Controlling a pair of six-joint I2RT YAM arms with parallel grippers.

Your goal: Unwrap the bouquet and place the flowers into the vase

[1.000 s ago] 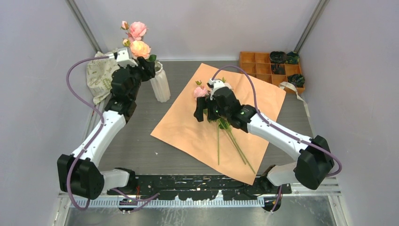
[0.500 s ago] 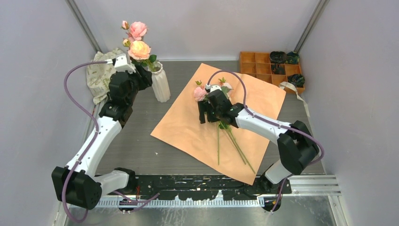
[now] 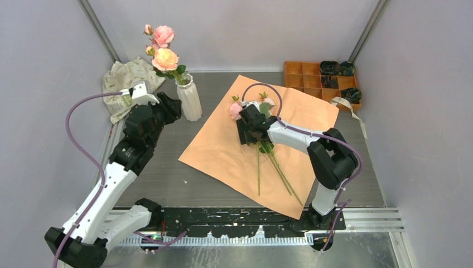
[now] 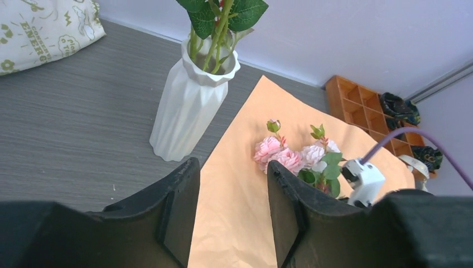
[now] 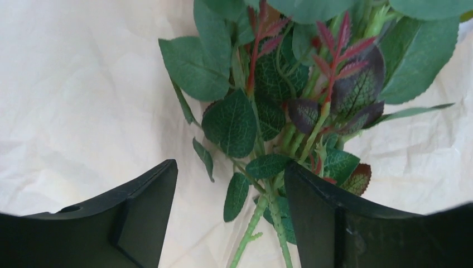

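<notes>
The white ribbed vase [image 3: 189, 98] [image 4: 187, 106] stands at the back left and holds two peach and pink flowers [image 3: 165, 57]. The bouquet's orange paper [image 3: 223, 151] [image 4: 240, 190] lies flat and unwrapped. On it lie the other flowers [image 3: 237, 110] [image 4: 279, 157], their long stems [image 3: 277, 170] pointing toward the near edge. My right gripper [image 3: 245, 137] [image 5: 230, 167] is low over them and open, with green stems [image 5: 254, 220] between its jaws and untouched by either one. My left gripper [image 3: 173, 107] [image 4: 231, 167] hangs open and empty just left of the vase.
A cream patterned cloth bag [image 3: 125, 82] [image 4: 39, 30] lies at the back left. An orange wooden compartment tray [image 3: 312, 78] [image 4: 357, 100] with dark items sits at the back right. A cream ribbon [image 3: 348, 107] lies beside it. Grey walls close in on both sides.
My left gripper has drawn back from the vase toward the near left, leaving the flowers in it. The right gripper has shifted slightly over the stems and its jaws have narrowed.
</notes>
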